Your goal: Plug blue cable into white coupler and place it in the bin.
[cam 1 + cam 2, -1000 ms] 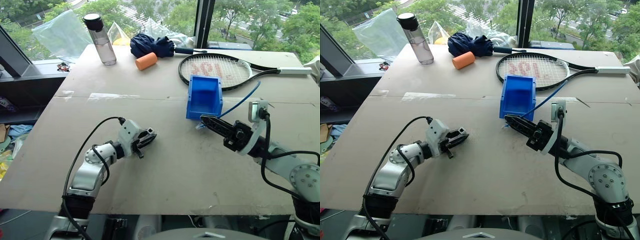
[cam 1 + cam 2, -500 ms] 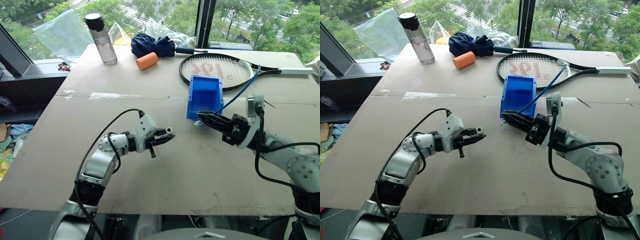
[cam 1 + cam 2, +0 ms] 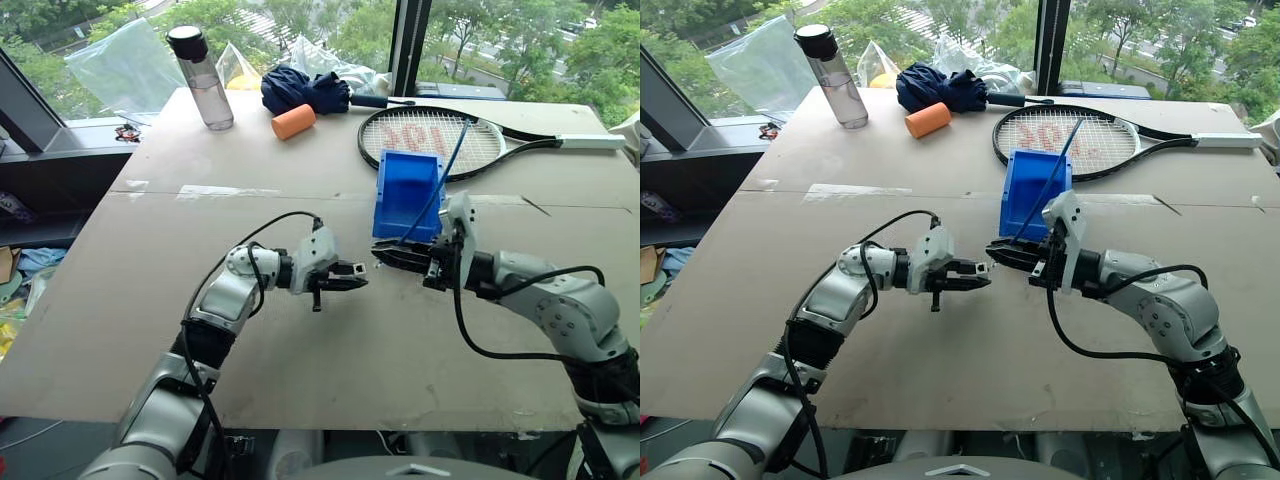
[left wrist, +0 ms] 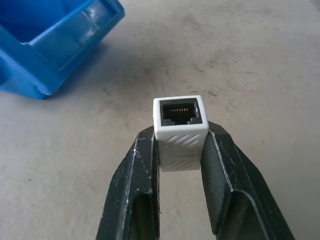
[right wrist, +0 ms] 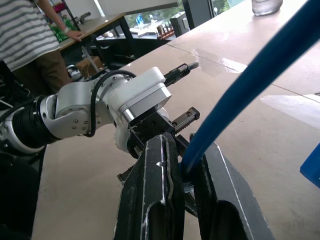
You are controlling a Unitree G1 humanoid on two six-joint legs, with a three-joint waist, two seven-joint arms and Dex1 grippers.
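Observation:
My left gripper [image 4: 181,140] is shut on the white coupler [image 4: 181,131], whose dark socket faces out past the fingertips. In the head views the left gripper [image 3: 358,277] points right, over the middle of the table. My right gripper [image 3: 381,256] faces it from the right, tips a short gap apart, and is shut on the blue cable [image 3: 440,175]. The cable rises from the right gripper [image 5: 187,150] up across the bin [image 3: 395,208] toward the racket. The cable's plug end is hidden between the fingers. The bin stands upright just behind both grippers.
A tennis racket [image 3: 430,140] lies behind the bin. Further back are a dark blue umbrella [image 3: 303,90], an orange cylinder [image 3: 292,122], a water bottle [image 3: 203,78] and a clear plastic bag [image 3: 130,65]. A person in a striped shirt [image 5: 35,40] stands off the table.
The left gripper swung right toward the table's middle with the coupler. The right gripper moved left to face it, and the cable swung from leaning right to standing up over the bin.

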